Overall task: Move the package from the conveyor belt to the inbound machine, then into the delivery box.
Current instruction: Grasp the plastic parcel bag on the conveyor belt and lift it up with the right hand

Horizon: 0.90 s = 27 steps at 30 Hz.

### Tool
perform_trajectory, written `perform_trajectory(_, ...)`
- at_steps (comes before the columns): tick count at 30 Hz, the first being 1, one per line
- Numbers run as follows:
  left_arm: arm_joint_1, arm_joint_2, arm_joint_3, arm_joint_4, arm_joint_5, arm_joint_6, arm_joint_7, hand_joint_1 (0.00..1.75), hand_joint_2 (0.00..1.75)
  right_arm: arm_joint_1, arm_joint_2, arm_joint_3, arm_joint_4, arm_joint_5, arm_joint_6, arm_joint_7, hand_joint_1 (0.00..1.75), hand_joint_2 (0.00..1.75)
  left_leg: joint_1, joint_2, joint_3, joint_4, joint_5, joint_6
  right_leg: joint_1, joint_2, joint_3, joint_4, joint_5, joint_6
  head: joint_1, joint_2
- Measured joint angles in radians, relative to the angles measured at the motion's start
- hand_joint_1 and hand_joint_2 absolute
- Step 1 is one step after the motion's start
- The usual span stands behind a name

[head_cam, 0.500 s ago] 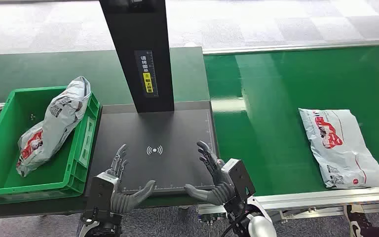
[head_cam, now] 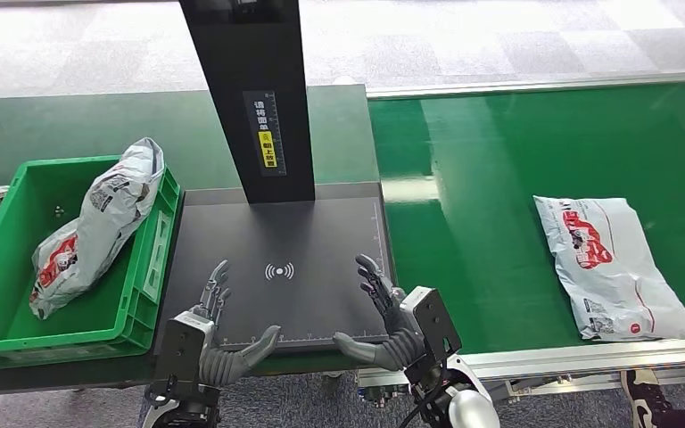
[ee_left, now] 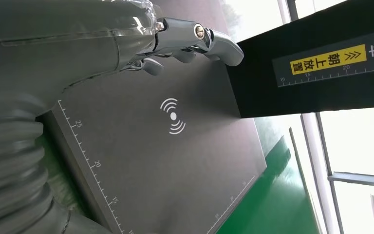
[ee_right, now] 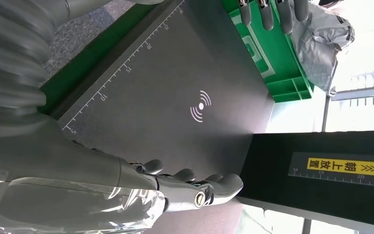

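The package lies flat on the green conveyor belt, near its front edge and well apart from both hands. The left hand and the right hand hang over the front edge of the dark inbound machine, each with its fingers spread apart and nothing in them. To the left, just beside the machine, the green delivery box holds another grey bag leaning on its wall.
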Motion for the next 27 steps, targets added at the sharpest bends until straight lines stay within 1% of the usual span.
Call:
perform_trajectory(5,0.008,0.000,0.002,-0.007,-0.001,0.001,0.001,0.00,1.75,-0.005,-0.003,-0.013,-0.008,0.036,-0.048,0.002,0.00,1.75,0.000,0.000,0.000,0.000,0.000,0.000,0.000,0.000,0.000,0.000,0.000,0.000,0.000,0.000)
perform_trajectory(9,0.017,0.000,0.004,-0.017,0.000,-0.002,0.001,0.00,1.75,-0.023,-0.021,-0.062,-0.022,0.108,-0.111,0.031,0.00,1.75,0.000,0.000,0.000,0.000,0.000,0.000,0.000,0.000,0.000,0.000,0.000,0.000,0.000,0.000)
perform_trajectory(11,0.021,0.000,0.006,-0.019,0.003,-0.003,-0.003,0.00,1.75,-0.056,-0.047,-0.103,-0.016,0.142,-0.132,0.047,0.00,1.75,0.000,0.000,0.000,0.000,0.000,0.000,-0.001,0.000,0.000,0.000,0.000,0.000,0.000,0.000)
perform_trajectory(14,0.022,0.000,0.008,-0.019,0.011,-0.004,-0.014,0.00,1.75,-0.144,-0.099,-0.177,0.040,0.178,-0.151,0.057,0.00,1.75,-0.001,0.000,0.000,0.000,0.000,0.001,-0.001,0.000,0.001,0.000,0.001,0.001,0.000,0.000)
perform_trajectory(17,0.024,0.000,0.012,-0.019,0.020,-0.002,-0.022,0.00,1.75,-0.225,-0.153,-0.241,0.119,0.222,-0.182,0.073,0.00,1.75,-0.001,0.000,0.001,0.001,0.001,0.001,-0.001,0.000,0.001,0.000,0.001,0.002,0.000,0.000)
perform_trajectory(21,0.030,0.000,0.018,-0.019,0.030,0.003,-0.033,0.00,1.75,-0.319,-0.211,-0.306,0.238,0.295,-0.214,0.108,0.00,1.75,-0.001,0.000,0.000,0.001,0.001,0.001,-0.001,-0.001,0.001,0.000,0.001,0.001,0.000,0.000)
perform_trajectory(24,0.032,0.000,0.022,-0.019,0.035,0.003,-0.036,0.00,1.75,-0.379,-0.245,-0.348,0.324,0.317,-0.221,0.118,0.00,1.75,-0.001,-0.001,0.000,0.001,0.001,0.001,0.000,-0.001,0.001,0.000,0.001,0.001,0.000,0.000)
perform_trajectory(27,0.029,0.000,0.024,-0.019,0.039,-0.001,-0.039,0.00,1.75,-0.431,-0.285,-0.384,0.420,0.330,-0.267,0.153,0.00,1.75,-0.001,-0.002,0.000,0.001,0.001,0.001,-0.001,-0.002,0.000,0.000,0.001,0.001,0.000,0.000)
